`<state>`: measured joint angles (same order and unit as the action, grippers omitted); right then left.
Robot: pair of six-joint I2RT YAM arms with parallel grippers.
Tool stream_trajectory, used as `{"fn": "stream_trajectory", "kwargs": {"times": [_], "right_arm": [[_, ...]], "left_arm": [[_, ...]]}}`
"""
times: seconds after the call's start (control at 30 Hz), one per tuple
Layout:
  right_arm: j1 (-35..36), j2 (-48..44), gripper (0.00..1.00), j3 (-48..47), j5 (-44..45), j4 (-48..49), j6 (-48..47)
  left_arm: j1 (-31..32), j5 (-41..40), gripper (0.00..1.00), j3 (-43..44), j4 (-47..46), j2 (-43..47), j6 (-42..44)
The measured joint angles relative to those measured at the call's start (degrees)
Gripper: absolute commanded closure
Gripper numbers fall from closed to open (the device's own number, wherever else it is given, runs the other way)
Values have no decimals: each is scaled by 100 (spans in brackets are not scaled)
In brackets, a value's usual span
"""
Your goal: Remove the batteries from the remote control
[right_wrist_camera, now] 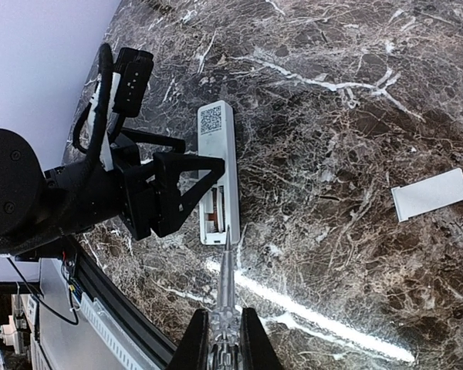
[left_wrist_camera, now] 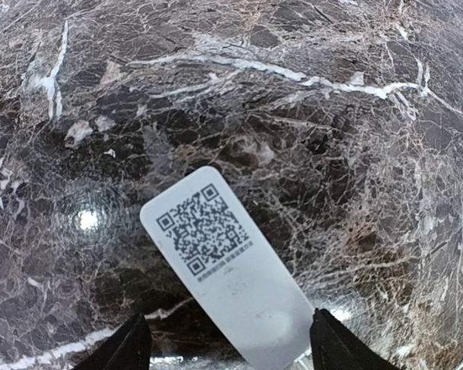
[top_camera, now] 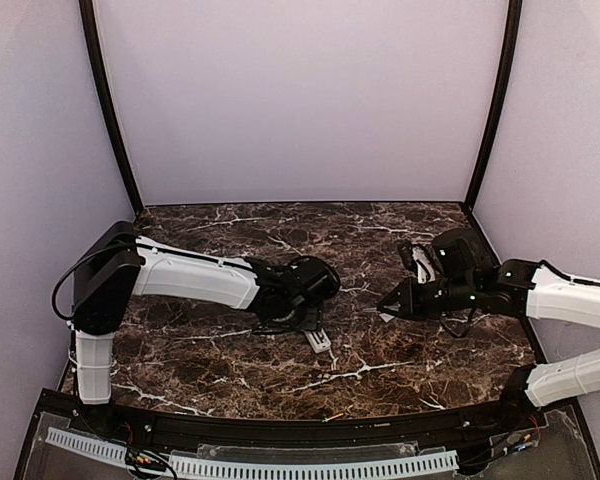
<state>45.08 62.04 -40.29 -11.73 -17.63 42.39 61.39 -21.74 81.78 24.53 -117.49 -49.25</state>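
the remote control [right_wrist_camera: 216, 146] is lying back-up on the marble table [right_wrist_camera: 332, 116], the batteries [right_wrist_camera: 213, 208] showing orange in its open recess. the left gripper [left_wrist_camera: 231, 343] is straddling it, jaws spread. the right gripper [right_wrist_camera: 225, 339] is pinching a thin grey stick [right_wrist_camera: 226, 270], its tip in the air to the right of the remote. a white cover [right_wrist_camera: 430, 194] is lying well apart.

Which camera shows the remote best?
Right wrist: the remote at full length, back up, recess open with batteries inside. Left wrist shows only its QR-code end; top shows one white end beneath the left gripper.
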Motion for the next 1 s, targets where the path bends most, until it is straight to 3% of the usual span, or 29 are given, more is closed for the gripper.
{"fn": "stream_trajectory", "kwargs": {"times": [0.5, 0.83, 1.0], "right_arm": [[0, -173, 100, 133, 22, -66, 37], [0, -173, 100, 136, 22, -92, 61], [0, -173, 100, 136, 22, -107, 98]], "left_arm": [[201, -98, 30, 326, 127, -313, -144], [205, -72, 59, 393, 131, -339, -96], [212, -111, 66, 479, 214, -358, 81]]}}
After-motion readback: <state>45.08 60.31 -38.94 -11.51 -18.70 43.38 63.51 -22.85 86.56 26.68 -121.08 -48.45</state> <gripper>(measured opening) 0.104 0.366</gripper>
